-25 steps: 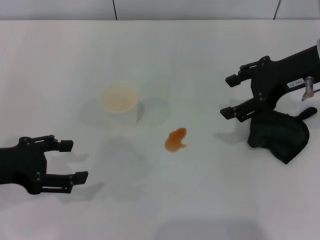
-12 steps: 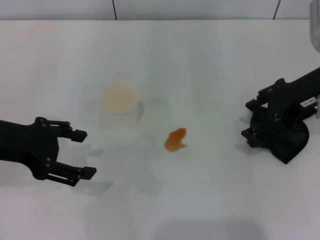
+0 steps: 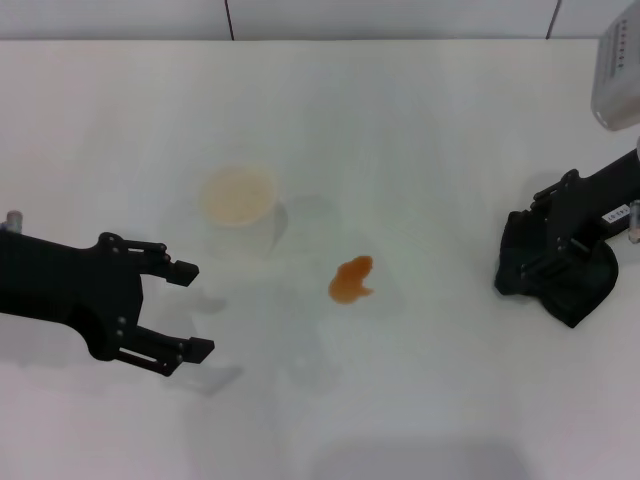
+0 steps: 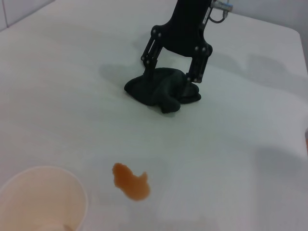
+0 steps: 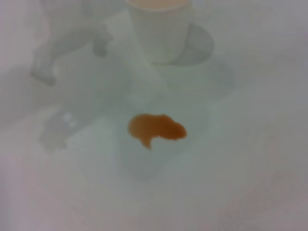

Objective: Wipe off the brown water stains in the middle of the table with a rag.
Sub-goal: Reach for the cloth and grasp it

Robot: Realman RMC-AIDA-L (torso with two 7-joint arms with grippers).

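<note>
The brown water stain (image 3: pixel 350 280) is a small orange-brown blot on the white table (image 3: pixel 420 130), near its middle. It also shows in the left wrist view (image 4: pixel 131 181) and the right wrist view (image 5: pixel 156 129). The dark-green rag (image 3: pixel 585 285) lies bunched at the right. My right gripper (image 3: pixel 515 255) is down on the rag's back side. In the left wrist view its fingers (image 4: pixel 147 67) stand apart and straddle the rag (image 4: pixel 161 94). My left gripper (image 3: pixel 193 310) is open and empty, left of the stain and in front of the cup.
A pale beige-rimmed cup (image 3: pixel 238 200) stands upright, left of and behind the stain. It also shows in the left wrist view (image 4: pixel 41 199) and the right wrist view (image 5: pixel 161 29). A grey device (image 3: pixel 620 65) shows at the far right edge.
My right gripper has drawn back to the right and come down onto the rag. My left gripper has moved right, toward the middle of the table. The stain and the cup have not moved.
</note>
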